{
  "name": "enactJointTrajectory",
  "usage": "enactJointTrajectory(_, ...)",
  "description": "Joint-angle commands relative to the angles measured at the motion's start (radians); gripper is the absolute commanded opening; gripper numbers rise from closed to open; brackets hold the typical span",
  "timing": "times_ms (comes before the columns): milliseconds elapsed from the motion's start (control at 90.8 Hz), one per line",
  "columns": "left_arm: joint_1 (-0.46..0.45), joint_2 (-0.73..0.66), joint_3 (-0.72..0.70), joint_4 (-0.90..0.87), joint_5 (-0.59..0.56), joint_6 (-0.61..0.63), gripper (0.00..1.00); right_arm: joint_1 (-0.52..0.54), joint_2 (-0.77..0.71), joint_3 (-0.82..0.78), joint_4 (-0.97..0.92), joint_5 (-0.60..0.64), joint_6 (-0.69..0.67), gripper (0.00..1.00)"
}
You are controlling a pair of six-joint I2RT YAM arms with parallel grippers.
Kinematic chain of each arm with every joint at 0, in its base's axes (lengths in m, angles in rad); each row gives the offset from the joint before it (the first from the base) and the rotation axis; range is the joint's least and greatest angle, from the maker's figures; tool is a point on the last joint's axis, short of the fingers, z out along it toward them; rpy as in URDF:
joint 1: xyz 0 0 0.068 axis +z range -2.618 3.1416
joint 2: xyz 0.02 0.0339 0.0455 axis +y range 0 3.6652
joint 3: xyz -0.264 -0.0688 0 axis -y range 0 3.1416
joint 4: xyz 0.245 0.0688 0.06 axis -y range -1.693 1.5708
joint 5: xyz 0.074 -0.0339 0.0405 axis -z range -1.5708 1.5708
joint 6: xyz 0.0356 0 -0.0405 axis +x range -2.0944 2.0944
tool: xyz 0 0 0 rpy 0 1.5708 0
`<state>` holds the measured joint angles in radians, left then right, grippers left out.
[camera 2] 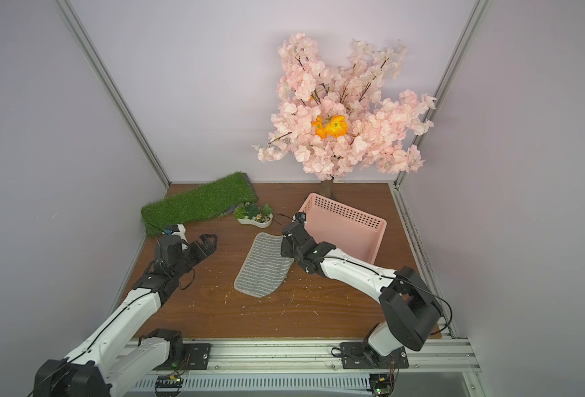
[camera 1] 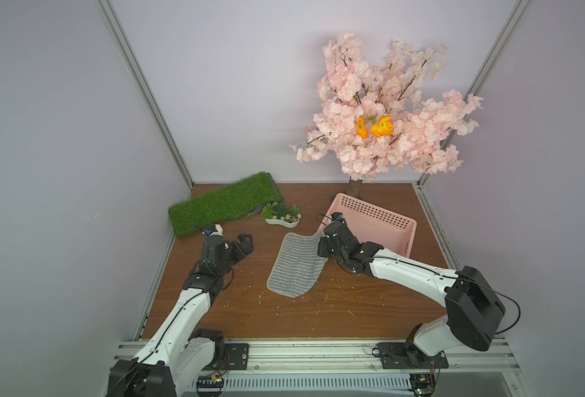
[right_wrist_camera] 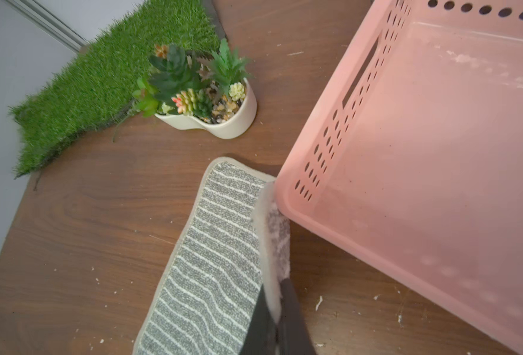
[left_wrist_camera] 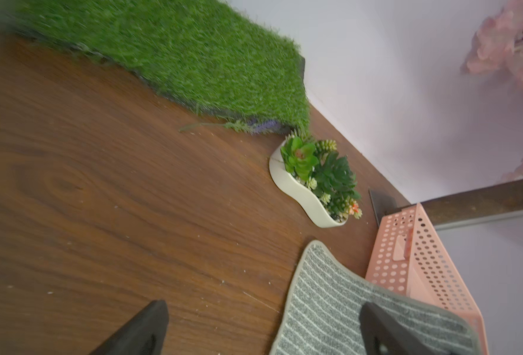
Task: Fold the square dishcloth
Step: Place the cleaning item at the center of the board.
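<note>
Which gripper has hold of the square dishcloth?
The right gripper, shut on the square dishcloth at its raised edge by the pink basket; the left gripper hangs open, apart.

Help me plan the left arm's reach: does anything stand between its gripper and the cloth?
Nothing visible does: only table lies between the open left gripper and the cloth. The planter sits farther back, off that line.
</note>
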<state>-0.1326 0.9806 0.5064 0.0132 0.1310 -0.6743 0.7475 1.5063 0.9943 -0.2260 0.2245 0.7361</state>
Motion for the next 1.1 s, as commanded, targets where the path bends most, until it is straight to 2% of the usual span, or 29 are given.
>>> enactJointTrajectory(0,-0.03,0.045,0.001,0.075,0.04,0.037,0.99,-0.006,-0.026,-0.01,0.029,0.003,-0.037,0.05)
enactJointTrajectory(154,-0.032,0.11,-0.008,0.135,0.065,0.024,0.99,-0.013,-0.013,-0.026,0.05,-0.032,-0.088,0.08)
enactJointTrajectory(341,-0.032,0.122,-0.013,0.163,0.058,0.016,0.98,-0.014,0.027,-0.024,0.07,-0.065,-0.118,0.09)
enactJointTrajectory(594,-0.032,0.131,-0.035,0.193,0.07,0.0,0.93,-0.041,0.098,0.001,0.032,0.0,-0.16,0.09)
enactJointTrajectory(1090,-0.032,0.157,-0.028,0.234,0.068,0.014,0.93,-0.156,0.124,0.023,0.004,0.066,-0.272,0.14)
